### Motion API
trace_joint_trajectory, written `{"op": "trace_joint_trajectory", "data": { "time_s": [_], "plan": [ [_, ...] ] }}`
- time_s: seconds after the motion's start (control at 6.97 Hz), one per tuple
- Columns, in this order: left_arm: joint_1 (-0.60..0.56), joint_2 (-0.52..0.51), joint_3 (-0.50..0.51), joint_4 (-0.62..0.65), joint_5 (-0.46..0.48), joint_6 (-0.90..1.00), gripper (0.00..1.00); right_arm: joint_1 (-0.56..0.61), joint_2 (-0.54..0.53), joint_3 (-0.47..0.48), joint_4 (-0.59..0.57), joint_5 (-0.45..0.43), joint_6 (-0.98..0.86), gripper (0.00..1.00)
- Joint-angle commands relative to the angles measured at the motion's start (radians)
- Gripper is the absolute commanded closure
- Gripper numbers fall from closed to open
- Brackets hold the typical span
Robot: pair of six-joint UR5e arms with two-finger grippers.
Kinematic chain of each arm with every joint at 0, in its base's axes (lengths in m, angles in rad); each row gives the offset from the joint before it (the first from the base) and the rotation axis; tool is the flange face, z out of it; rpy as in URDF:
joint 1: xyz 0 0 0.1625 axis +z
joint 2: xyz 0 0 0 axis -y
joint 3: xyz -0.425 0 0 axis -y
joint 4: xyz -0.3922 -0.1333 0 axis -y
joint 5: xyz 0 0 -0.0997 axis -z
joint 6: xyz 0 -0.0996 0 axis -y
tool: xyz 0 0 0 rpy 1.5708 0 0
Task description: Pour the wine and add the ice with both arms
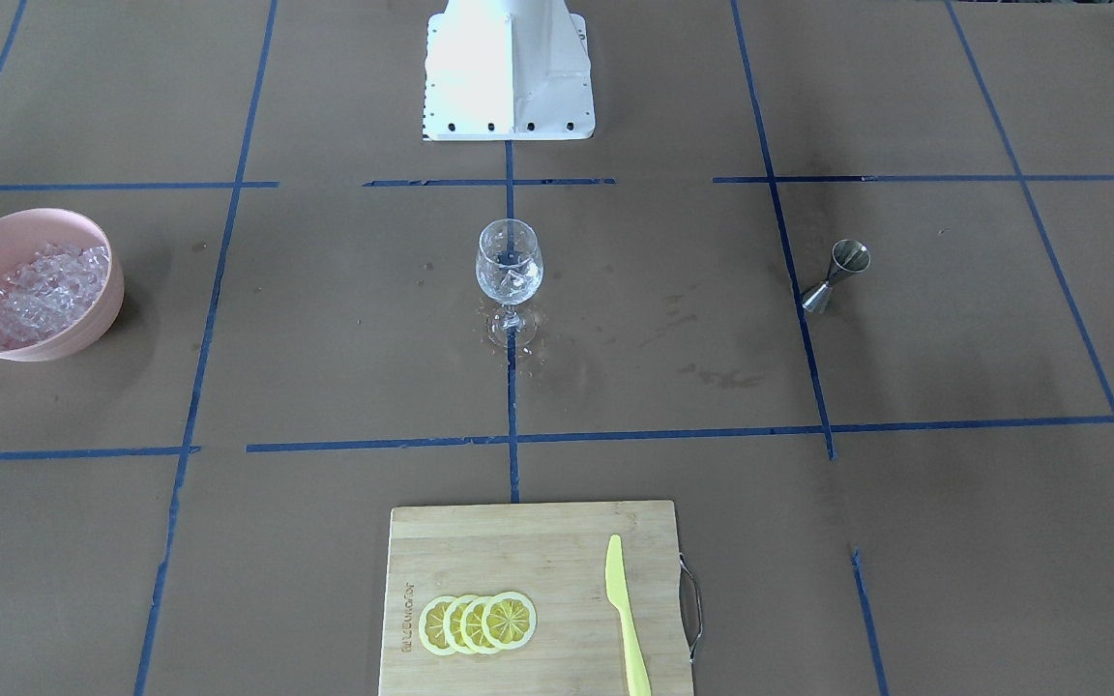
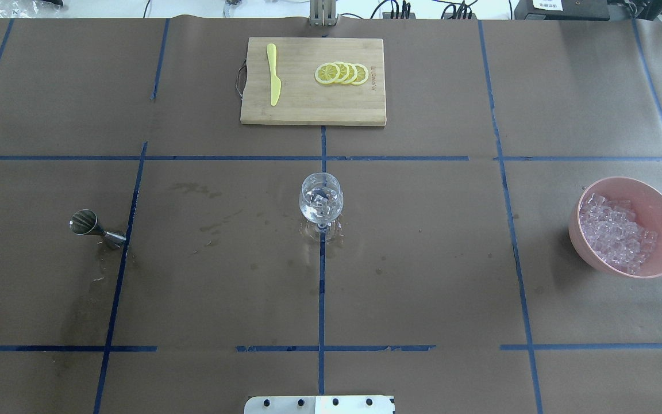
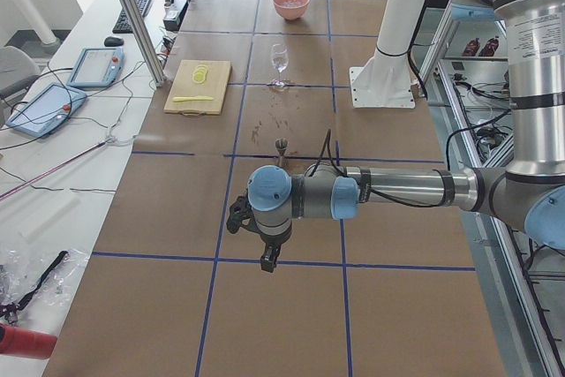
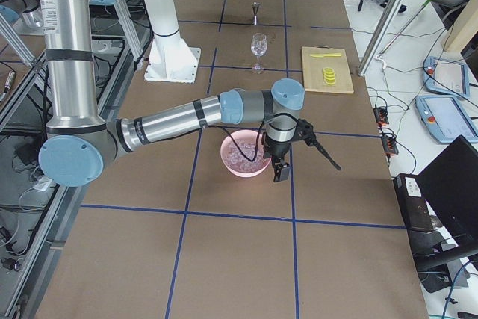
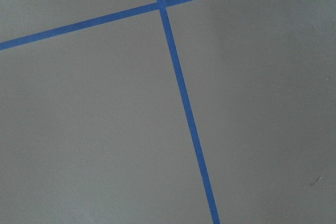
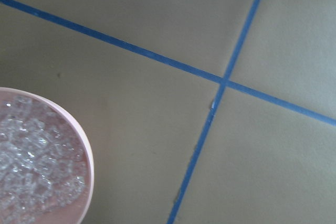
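A stemmed glass [image 1: 509, 266] stands at the table's centre with a few clear ice cubes in its bowl; it also shows in the overhead view [image 2: 320, 198]. A pink bowl [image 1: 98, 314] holds many ice cubes [image 1: 40, 290], also seen in the right wrist view [image 6: 37, 171]. A steel jigger [image 2: 92, 225] stands upright. My left gripper [image 3: 237, 216] hovers over bare table near the left end. My right gripper [image 4: 328, 158] hovers just beside the bowl [image 4: 228, 166]. Both show only in side views, and both are open.
A bamboo cutting board [image 2: 308, 112] at the far middle carries lemon slices [image 2: 342, 73] and a yellow knife [image 2: 273, 80]. The white robot base [image 1: 509, 77] stands behind the glass. Wet marks lie around the glass and near the jigger. Blue tape lines grid the brown table.
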Motion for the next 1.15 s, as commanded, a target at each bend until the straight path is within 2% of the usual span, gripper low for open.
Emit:
{"op": "trace_joint_trajectory", "data": {
  "time_s": [0.0, 0.29, 0.57, 1.0],
  "plan": [
    [0.0, -0.007, -0.001, -0.002, 0.005, 0.006, 0.0, 0.068, -0.05, -0.077, 0.0, 0.027, -0.007, 0.0],
    [0.0, -0.006, -0.005, -0.004, 0.003, 0.006, 0.0, 0.077, -0.115, -0.077, 0.002, 0.057, -0.007, 0.0],
    [0.0, -0.003, -0.024, -0.005, -0.002, 0.009, 0.0, 0.077, -0.164, -0.12, 0.165, 0.113, 0.011, 0.0],
    [-0.002, -0.001, -0.027, -0.004, 0.0, 0.007, 0.0, 0.077, -0.15, -0.11, 0.175, 0.113, 0.077, 0.0]
  ]
}}
